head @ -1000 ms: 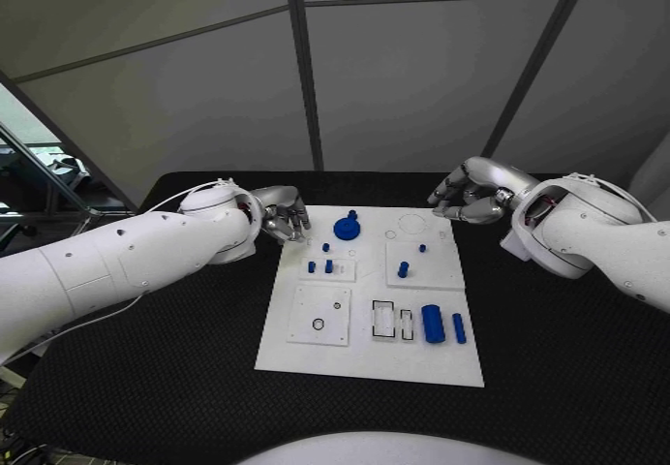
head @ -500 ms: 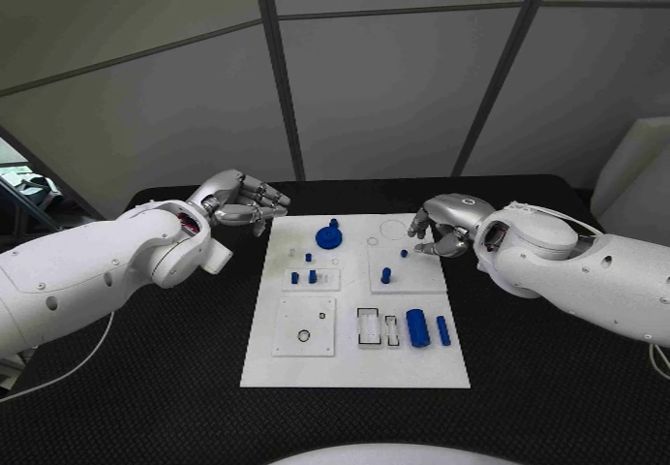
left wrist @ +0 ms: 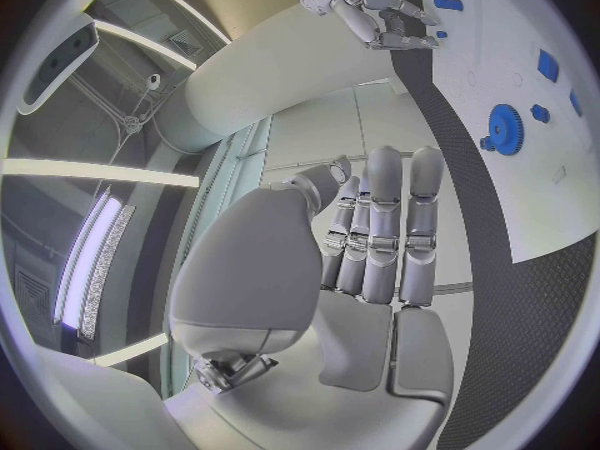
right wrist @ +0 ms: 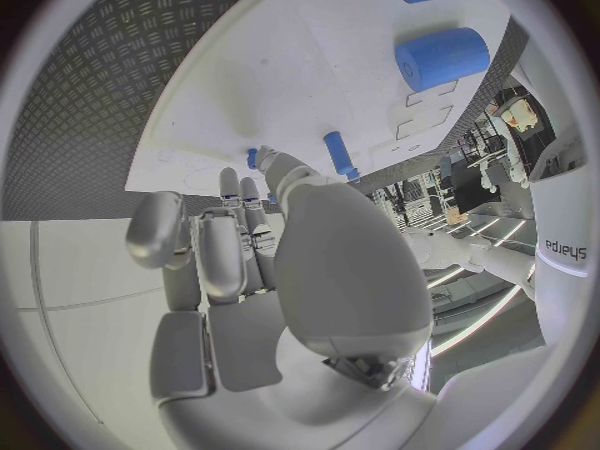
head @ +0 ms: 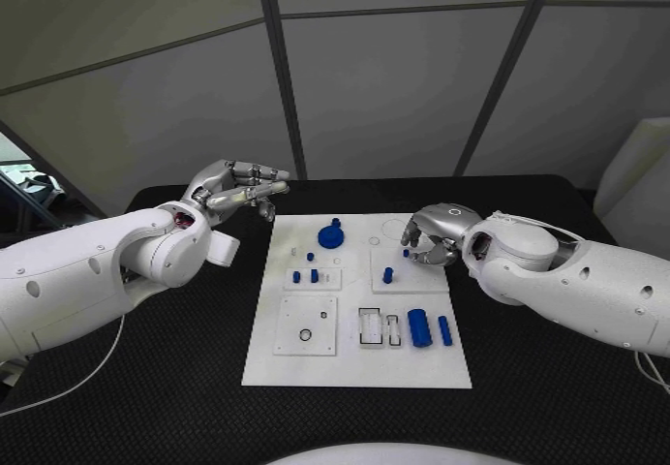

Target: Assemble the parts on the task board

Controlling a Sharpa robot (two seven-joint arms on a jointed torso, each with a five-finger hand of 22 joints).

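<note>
The white task board [head: 356,363] lies in the middle of the black table. It carries a blue gear [head: 331,235], small blue pegs [head: 313,276], a thick blue cylinder [head: 417,327] and a thin blue cylinder [head: 444,329]. My right hand [head: 427,232] hangs over the board's far right part with its fingers bent downward. Its fingertips are close to a small blue peg [head: 405,253], and I see nothing held. In the right wrist view a blue peg [right wrist: 338,153] stands just past the fingertips [right wrist: 285,168]. My left hand [head: 237,188] is raised off the board's far left corner, its fingers [left wrist: 381,230] straight and empty.
A black ring [head: 305,335] sits on the near left square plate, and rectangular slots [head: 370,326] lie beside the cylinders. Black table surface surrounds the board. Grey wall panels stand behind the table, and my left forearm [head: 98,271] spans the left side.
The camera shifted after the earliest frame. Since half a second ago my left hand has risen and straightened its fingers. My right hand has edged lower toward the pegs.
</note>
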